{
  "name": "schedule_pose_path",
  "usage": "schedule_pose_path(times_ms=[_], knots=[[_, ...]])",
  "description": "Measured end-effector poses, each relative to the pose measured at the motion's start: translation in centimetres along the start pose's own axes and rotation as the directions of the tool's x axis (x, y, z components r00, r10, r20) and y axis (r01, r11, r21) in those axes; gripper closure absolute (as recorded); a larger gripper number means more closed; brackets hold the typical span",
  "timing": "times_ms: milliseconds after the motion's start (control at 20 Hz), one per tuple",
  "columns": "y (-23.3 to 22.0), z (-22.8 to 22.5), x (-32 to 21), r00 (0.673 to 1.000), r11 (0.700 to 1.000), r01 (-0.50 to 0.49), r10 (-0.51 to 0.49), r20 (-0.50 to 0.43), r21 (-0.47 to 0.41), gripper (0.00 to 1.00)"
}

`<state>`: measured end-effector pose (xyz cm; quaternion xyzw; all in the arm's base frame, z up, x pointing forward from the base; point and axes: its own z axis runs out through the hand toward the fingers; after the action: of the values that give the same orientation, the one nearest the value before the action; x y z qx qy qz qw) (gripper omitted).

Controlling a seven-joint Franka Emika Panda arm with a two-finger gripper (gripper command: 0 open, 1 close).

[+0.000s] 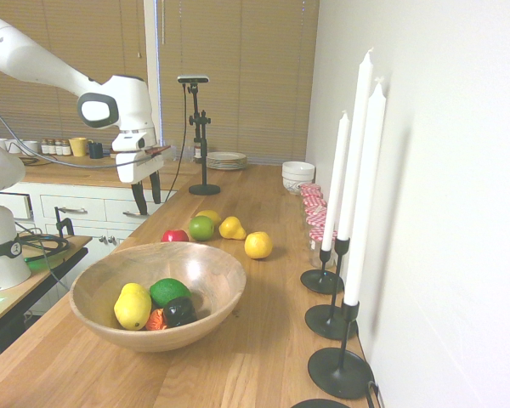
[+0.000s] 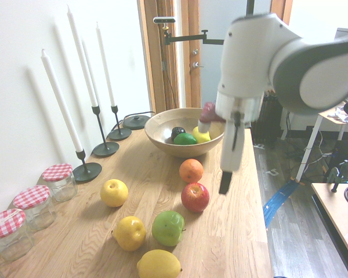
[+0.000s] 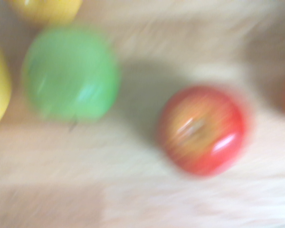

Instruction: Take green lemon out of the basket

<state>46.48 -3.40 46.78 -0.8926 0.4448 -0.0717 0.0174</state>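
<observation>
The green lemon (image 1: pixel 168 291) lies in the basket (image 1: pixel 217 270), a wide wooden bowl near the counter's front, beside a yellow lemon (image 1: pixel 133 306) and a black fruit (image 1: pixel 179 312). From the other side the green lemon (image 2: pixel 185 139) shows low inside the basket (image 2: pixel 160 124). My gripper (image 1: pixel 147 195) hangs open and empty above the counter's edge, well beyond the basket. It is over bare wood beside the loose red apple (image 2: pixel 195 197), with one dark finger (image 2: pixel 225 182) pointing down. The blurred wrist view holds that red apple (image 3: pixel 202 129) and a green apple (image 3: pixel 71 72).
Loose fruit lies on the counter: an orange (image 2: pixel 191 170), a green apple (image 2: pixel 168 227) and yellow fruits (image 2: pixel 114 192). Tall white candles in black holders (image 1: pixel 340 255) line the wall, with red-lidded jars (image 2: pixel 57 180) further along. White bowls (image 1: pixel 297 174) and plates (image 1: pixel 226 160) stand at the counter's far end.
</observation>
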Motion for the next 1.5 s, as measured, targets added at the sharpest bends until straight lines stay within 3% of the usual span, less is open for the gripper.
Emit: schedule_pose_path(times_ms=[350,700,1100,1500], knots=[[5.3,-5.1,9.1,0.999,1.000,-0.004,0.003,-0.044,-0.022,0.00],[10.2,-4.8,18.7,0.998,0.998,-0.043,0.042,-0.040,-0.035,0.00],[5.8,2.5,26.9,0.998,0.997,-0.053,0.054,0.029,-0.060,0.00],[4.7,4.8,30.8,0.994,0.993,-0.087,0.092,0.060,-0.082,0.00]])
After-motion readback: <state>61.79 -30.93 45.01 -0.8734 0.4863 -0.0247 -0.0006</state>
